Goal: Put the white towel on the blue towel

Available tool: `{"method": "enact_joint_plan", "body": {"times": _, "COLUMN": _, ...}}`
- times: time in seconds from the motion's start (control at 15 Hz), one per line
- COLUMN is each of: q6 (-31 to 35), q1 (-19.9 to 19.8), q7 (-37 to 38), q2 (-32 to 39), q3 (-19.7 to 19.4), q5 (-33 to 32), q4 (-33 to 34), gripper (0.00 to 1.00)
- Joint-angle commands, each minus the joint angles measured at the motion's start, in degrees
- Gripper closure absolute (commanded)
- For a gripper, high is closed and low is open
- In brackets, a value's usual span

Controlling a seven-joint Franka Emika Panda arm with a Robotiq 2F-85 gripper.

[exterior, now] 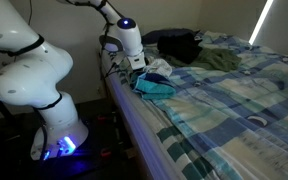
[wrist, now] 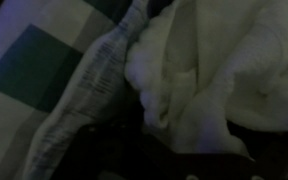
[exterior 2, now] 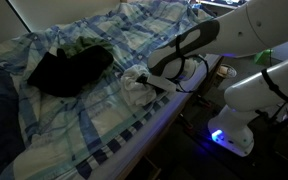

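**Q:** Reading left to right, what does the figure show, and which step is in hand?

**A:** In an exterior view the robot base (exterior: 46, 125) stands at the far left. Its arm (exterior: 94, 8) reaches over the edge of the counter (exterior: 234, 110), here a plaid-covered bed. The fingers (exterior: 136, 63) are down at the white towel (exterior: 160, 70), which lies bunched near the counter's edge. The blue towel (exterior: 154, 89) lies at 6 o'clock from the white one and touches it. The step appears to be the grasp. The wrist view is filled with white folds (wrist: 209, 70), and the fingers are still spread, but closing.

**Q:** What does the next move call for?

**A:** Probably a firm pinch on a fold and a lift high enough to free the trailing cloth. A short carry toward 6 o'clock would then let the white towel be laid over the blue one.

**Q:** What else is nearby, and does anything obstruct?

**A:** A dark garment (exterior: 176, 45) lies at 1 o'clock from the white towel, with a green cloth (exterior: 220, 60) farther right. Both lie well away from the path. The likelier trouble is snagging the plaid cover, or dragging the blue towel along.
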Motion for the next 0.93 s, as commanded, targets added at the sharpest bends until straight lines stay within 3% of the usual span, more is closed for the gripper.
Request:
{"method": "enact_joint_plan", "body": {"times": 0.0, "q6": 3.4, "q1": -1.7, "q7": -5.6, "q2": 2.5, "q3": 2.8, "q5": 5.2, "q4": 0.0, "gripper": 0.55}}
{"method": "enact_joint_plan", "body": {"times": 0.4, "q6": 2.9, "q1": -0.8, "q7": -11.9, "q2": 0.5, "q3": 2.1, "q5": 12.0, "q4": -0.1, "gripper": 0.96}}
{"method": "enact_joint_plan", "body": {"times": 0.6, "q6": 1.1, "q1": -0.6, "q7": -12.0, "q2": -1.5, "q3": 1.4, "q5": 10.9, "q4": -0.1, "gripper": 0.94}}
{"method": "enact_joint_plan", "body": {"times": 0.67, "q6": 0.7, "q1": -0.6, "q7": -11.5, "q2": -1.9, "q3": 1.3, "q5": 10.2, "q4": -0.1, "gripper": 0.59}}
{"method": "enact_joint_plan", "body": {"times": 0.8, "q6": 0.6, "q1": -1.0, "q7": -11.2, "q2": -1.6, "q3": 1.6, "q5": 9.4, "q4": -0.1, "gripper": 0.59}}
{"method": "enact_joint_plan", "body": {"times": 0.87, "q6": 0.6, "q1": -1.4, "q7": -11.0, "q2": -1.2, "q3": 1.9, "q5": 8.9, "q4": -0.1, "gripper": 0.52}}
